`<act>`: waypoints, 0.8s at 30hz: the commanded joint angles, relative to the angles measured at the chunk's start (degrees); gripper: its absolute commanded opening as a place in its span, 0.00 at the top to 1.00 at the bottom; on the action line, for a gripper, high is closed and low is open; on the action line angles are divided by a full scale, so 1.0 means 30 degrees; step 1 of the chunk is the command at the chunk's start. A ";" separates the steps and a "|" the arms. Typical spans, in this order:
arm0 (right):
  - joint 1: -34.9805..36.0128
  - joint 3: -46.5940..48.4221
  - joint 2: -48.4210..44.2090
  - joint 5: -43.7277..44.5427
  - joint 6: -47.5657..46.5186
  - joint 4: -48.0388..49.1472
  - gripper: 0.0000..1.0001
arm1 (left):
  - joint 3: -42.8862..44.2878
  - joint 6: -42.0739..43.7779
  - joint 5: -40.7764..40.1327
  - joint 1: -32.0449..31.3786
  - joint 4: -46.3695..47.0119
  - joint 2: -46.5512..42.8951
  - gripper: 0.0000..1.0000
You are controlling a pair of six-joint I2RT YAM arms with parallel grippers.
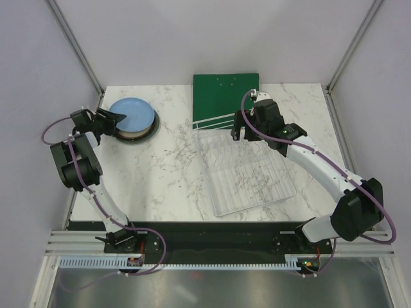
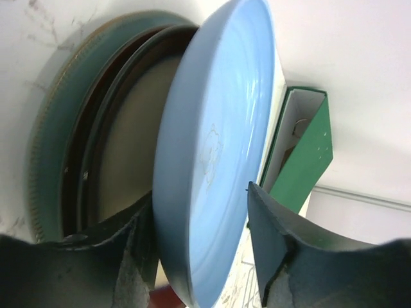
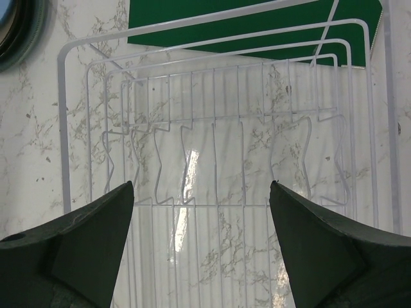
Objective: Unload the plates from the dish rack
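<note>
At the back left a light blue plate (image 1: 131, 115) tops a stack of plates. In the left wrist view the blue plate (image 2: 218, 147) leans up off a dark red-brown plate (image 2: 112, 128) and a grey-green plate (image 2: 54, 160). My left gripper (image 1: 112, 122) (image 2: 196, 192) straddles the blue plate's rim with its jaws open; the upper finger (image 2: 282, 231) stands clear of the plate's face. The white wire dish rack (image 1: 247, 170) (image 3: 212, 154) holds nothing. My right gripper (image 1: 241, 131) (image 3: 202, 183) hangs wide open over the rack's far end.
A hollow, open-sided dark green box (image 1: 225, 96) (image 3: 257, 25) lies behind the rack, its near edge under the rack's raised rail. The plate stack's rim (image 3: 19, 25) shows at the top left of the right wrist view. Frame posts stand at the table's back corners.
</note>
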 commanded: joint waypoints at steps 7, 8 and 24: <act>-0.0062 0.0048 -0.1549 -0.0245 0.0146 0.0684 0.07 | -0.0890 0.2829 -0.0715 0.0159 -0.3037 -0.2500 0.00; -0.0062 0.0019 -0.1609 -0.0274 0.0175 0.0655 0.07 | -0.0949 0.3006 -0.0832 0.0159 -0.3678 -0.2705 0.00; -0.0063 -0.0890 -0.3189 -0.0508 0.0410 0.0596 0.07 | -0.1037 0.7018 -0.6690 0.0159 -0.9453 -0.8269 0.00</act>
